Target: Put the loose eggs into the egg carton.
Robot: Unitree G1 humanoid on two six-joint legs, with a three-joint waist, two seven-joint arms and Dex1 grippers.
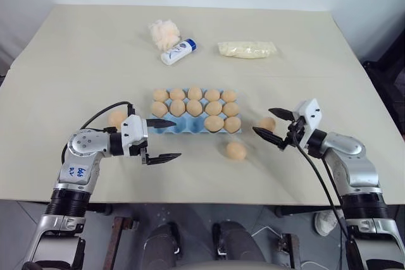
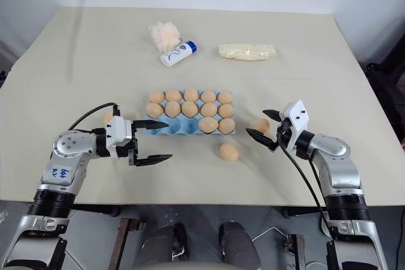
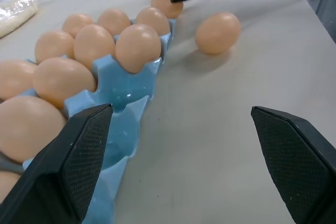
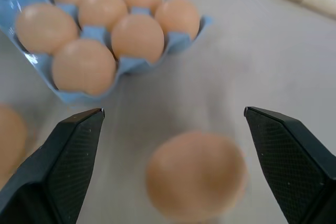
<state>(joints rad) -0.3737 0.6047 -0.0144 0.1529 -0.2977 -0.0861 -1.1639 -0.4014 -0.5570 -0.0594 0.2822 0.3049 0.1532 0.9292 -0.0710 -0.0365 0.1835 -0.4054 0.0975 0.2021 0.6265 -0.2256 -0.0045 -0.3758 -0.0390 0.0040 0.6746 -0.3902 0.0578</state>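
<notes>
On the pale beige desk [image 1: 76,49] the light blue moulded egg carton [image 1: 166,128] is sitting mid-surface, holding twelve smooth tan eggs — its near-left cups are standing empty. Three loose tan oval eggs are lying outside it: one [image 1: 236,150] just in front of the carton's right corner, one [image 1: 267,123] to its right, one [image 1: 117,118] to its left. The right claw [image 1: 273,125] is hovering wide open, empty, its black fingers bracketing the right-hand egg without touching. The left claw [image 1: 162,138] is also gaping open and empty at the carton's near-left corner, with the left-hand egg lying just behind its wrist.
</notes>
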